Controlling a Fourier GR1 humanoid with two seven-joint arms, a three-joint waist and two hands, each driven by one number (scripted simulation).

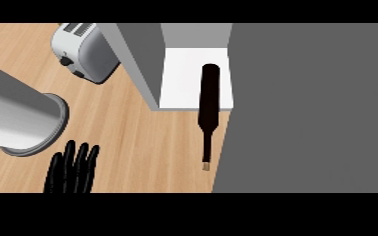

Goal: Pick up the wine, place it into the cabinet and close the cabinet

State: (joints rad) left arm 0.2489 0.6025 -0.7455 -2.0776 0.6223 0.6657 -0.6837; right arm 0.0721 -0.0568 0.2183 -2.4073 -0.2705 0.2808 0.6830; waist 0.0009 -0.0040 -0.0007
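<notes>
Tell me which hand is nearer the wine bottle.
Left. The left hand rests open at the lower left, across bare counter from the wine bottle, which lies partly inside the cabinet. The right hand is not in view.

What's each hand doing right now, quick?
Left hand: open, fingers straight, resting at the lower left, holding nothing.
Right hand: not in view.
</notes>
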